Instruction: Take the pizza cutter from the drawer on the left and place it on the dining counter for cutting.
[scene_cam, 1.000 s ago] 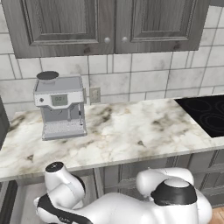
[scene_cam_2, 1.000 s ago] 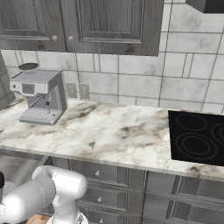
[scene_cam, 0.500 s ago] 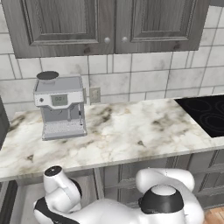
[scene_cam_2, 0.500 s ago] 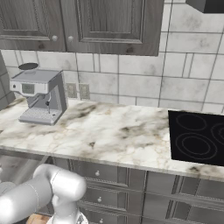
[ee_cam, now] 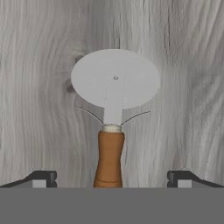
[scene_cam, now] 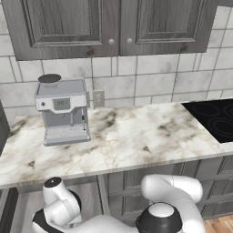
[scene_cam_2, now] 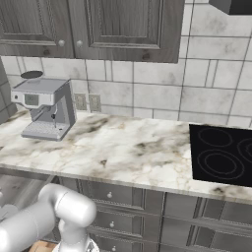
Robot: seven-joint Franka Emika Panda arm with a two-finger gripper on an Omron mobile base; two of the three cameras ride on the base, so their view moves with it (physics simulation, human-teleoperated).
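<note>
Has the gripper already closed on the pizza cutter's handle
No, the fingertips stand wide apart on either side of the pizza cutter, touching nothing.

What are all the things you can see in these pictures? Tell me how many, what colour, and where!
pizza cutter: one, round grey blade and orange-brown wooden handle, lying on grey wood grain, between the fingertips
coffee machine: one, grey, on the left of the worktop
worktop: one, white marble with grey-brown veins, under the wall cabinets
cooktop: one, black, set in the worktop's right end
wall cabinets: dark grey wood, above the tiles
drawers: several, dark grey with small silver knobs, below the worktop
hand: one, dark fingertips, open either side of the handle
</note>
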